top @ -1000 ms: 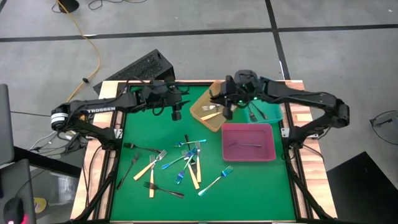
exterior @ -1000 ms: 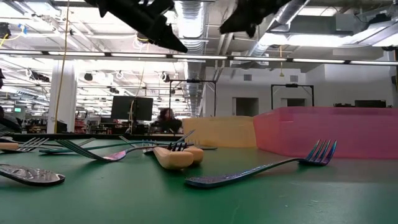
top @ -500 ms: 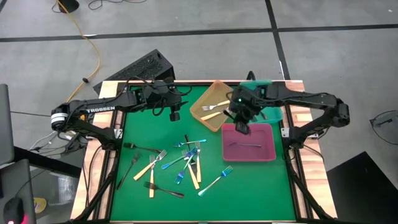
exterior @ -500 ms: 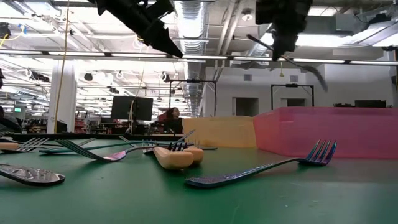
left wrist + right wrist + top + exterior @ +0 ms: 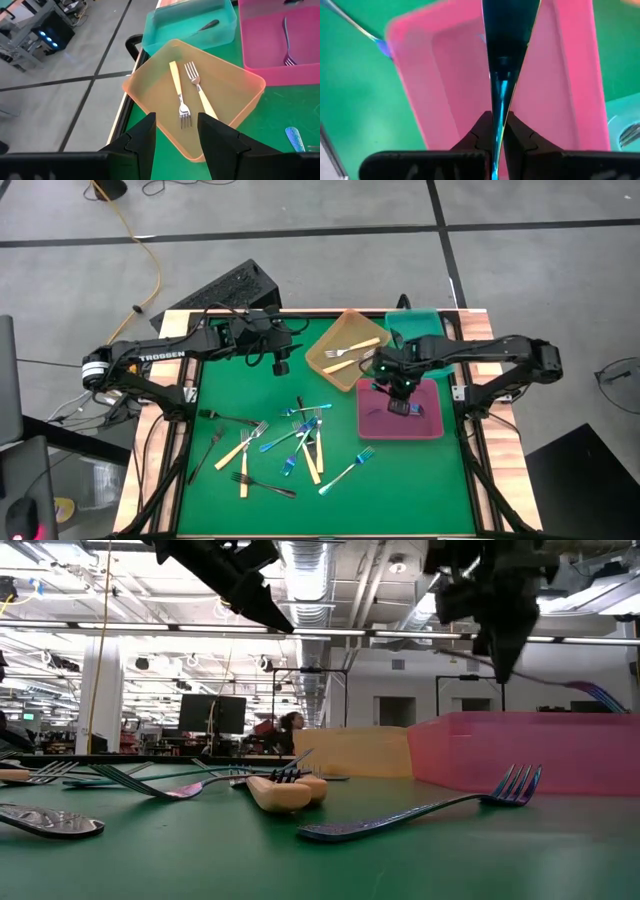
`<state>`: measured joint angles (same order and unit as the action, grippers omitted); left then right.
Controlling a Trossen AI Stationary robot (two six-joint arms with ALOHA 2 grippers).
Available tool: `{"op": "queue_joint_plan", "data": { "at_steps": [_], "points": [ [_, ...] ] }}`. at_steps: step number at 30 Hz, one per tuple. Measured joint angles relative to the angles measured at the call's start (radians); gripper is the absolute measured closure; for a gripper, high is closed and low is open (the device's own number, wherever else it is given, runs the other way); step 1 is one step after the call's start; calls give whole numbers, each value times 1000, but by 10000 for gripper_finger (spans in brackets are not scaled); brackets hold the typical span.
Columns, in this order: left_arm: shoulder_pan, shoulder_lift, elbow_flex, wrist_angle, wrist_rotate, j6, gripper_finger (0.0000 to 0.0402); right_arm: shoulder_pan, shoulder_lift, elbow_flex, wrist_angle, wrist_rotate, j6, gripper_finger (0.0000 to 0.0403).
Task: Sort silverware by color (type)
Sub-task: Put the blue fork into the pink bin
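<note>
My right gripper (image 5: 402, 402) hangs over the pink tray (image 5: 432, 428), pointing steeply down and shut on a blue-teal fork (image 5: 500, 90). In the low view that fork's tines (image 5: 598, 692) stick out just above the tray's rim. My left gripper (image 5: 283, 365) hovers open over the far part of the green mat, left of the orange tray (image 5: 330, 365), with nothing between its fingers. Two cream-handled forks (image 5: 187, 92) lie in the orange tray. Several forks of all three kinds (image 5: 290, 442) lie scattered on the mat. My right gripper pinches the blue-teal fork's slim stem (image 5: 498, 117) between its two fingers, coming from above. The fork lies across the fingers and slopes slightly, tines (image 5: 598, 692) lower. It is lifted clear, above the pink tray's inside.
A teal tray (image 5: 428, 330) at the far right holds a dark fork (image 5: 205, 26). The pink tray holds one fork (image 5: 287, 42). A blue fork (image 5: 430, 810) lies on the mat in front of the pink tray. A wooden frame edges the mat.
My right gripper has carried the blue-teal fork from above the orange and teal trays toward the near edge and down over the pink tray. It has tipped from nearly level to pointing steeply down. It has stayed shut on the fork.
</note>
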<state>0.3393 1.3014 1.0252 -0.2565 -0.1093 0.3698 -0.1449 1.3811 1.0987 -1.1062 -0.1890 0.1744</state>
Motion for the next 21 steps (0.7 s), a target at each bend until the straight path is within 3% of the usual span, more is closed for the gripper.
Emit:
{"op": "queue_joint_plan", "data": {
  "at_steps": [10,21],
  "points": [
    [0,0,0,0,1,-15,269,-27,35,-102,58,28,-48,362],
    [0,0,0,4,1,-15,269,-49,155,-102,85,41,-156,362]
  ]
}}
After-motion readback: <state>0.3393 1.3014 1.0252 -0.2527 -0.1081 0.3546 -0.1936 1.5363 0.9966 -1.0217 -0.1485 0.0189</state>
